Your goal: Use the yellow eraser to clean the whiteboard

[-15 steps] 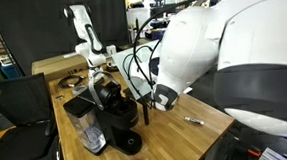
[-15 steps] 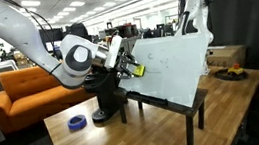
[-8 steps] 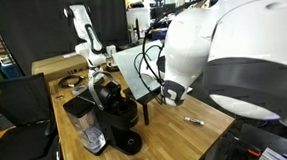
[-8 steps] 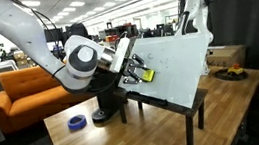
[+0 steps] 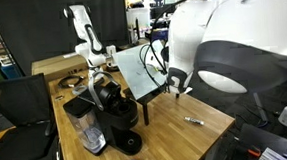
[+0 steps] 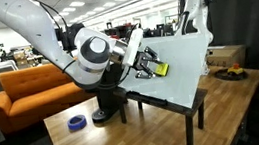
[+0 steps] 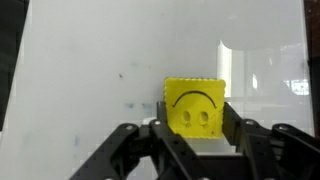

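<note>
Near edge of your light wooden table [image 6: 88, 138]: a blue tape ring [image 6: 77, 122]. Gripper [image 6: 146, 62] fingers clamp the small yellow square eraser [image 6: 159, 70] against the tilted white whiteboard [image 6: 185, 70]. Far left: an orange sofa [image 6: 11, 93]. Only the wrist view shows the eraser's drawn face; only an exterior view shows the thin white marker pen [image 5: 194, 119].

I find no legible word, brand name or number in any view. The one sign I can confirm is on the yellow eraser [image 7: 194, 107], seen in the wrist view. It is a dark face symbol on the yellow surface, a single curved line above two small oval dots, so the face reads upside down in that view. In an exterior view the yellow eraser [image 6: 159, 70] is too small for me to make out the mark. The whiteboard [image 7: 100, 60] carries only faint bluish smudges and a small dark speck, and I cannot read any of them as a character.
</note>
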